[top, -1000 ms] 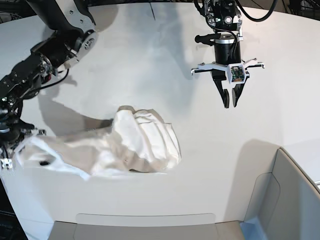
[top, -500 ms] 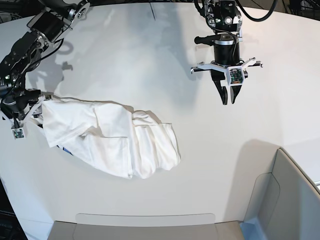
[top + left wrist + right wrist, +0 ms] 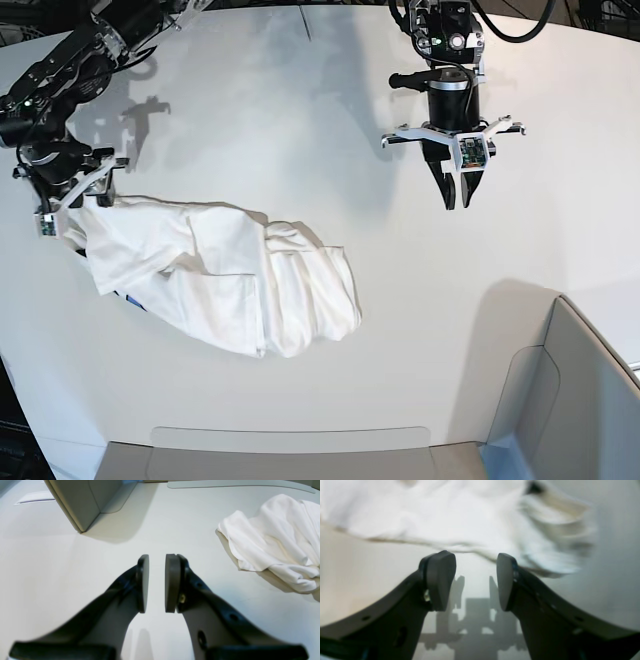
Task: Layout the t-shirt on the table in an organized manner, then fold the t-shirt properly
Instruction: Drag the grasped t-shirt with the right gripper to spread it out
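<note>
A: Now that my right gripper (image 3: 476, 580) has let go, what is different?

B: My jaws stand wide with nothing in them. The t-shirt (image 3: 215, 275) dropped, still bunched, at the middle left of the table (image 3: 330, 110).

A: And my left gripper (image 3: 157, 583)?

B: Narrow, empty, hanging at the upper right. Spreading comes next.

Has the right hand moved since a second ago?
Yes. The right hand moved from the table's near-left edge toward its far side, and now stands open at the t-shirt.
</note>
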You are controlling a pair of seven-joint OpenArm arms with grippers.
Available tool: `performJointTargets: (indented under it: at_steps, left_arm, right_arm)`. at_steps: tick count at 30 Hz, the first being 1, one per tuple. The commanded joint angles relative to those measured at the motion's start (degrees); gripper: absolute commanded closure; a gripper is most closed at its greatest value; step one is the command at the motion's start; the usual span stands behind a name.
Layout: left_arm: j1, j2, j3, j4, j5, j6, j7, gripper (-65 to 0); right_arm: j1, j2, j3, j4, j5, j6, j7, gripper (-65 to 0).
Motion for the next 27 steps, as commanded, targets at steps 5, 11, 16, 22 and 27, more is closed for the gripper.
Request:
performJointTargets:
  at_steps: [5, 11, 16, 22, 27]
  left_arm:
    - [0.03, 0.15, 0.15, 1.19, 0.11, 0.18, -1.38, -12.8]
    - [0.03, 0.15, 0.15, 1.19, 0.11, 0.18, -1.38, -12.8]
    - [0.03, 0.15, 0.15, 1.19, 0.11, 0.18, -1.29, -12.8]
    - [0.03, 0.15, 0.15, 1.19, 0.11, 0.18, -1.29, -12.8]
    - [0.03, 0.15, 0.15, 1.19, 0.11, 0.18, -1.29, -12.8]
  right_arm:
    - [4.20, 7.41, -7.96, -2.44, -5.76, -2.41, 0.93, -30.3]
    - [6.74, 14.70, -15.61, -12.64, -8.93, -4.87, 1.10, -30.3]
    - [9.38, 16.46, -16.05, -19.94, -8.93, -4.87, 2.60, -30.3]
    - [10.70, 16.55, -20.01, -26.80, -9.02, -4.96, 8.58, -30.3]
    - [11.84, 16.55, -21.85, -31.46, -9.10, -6.37, 12.62, -30.3]
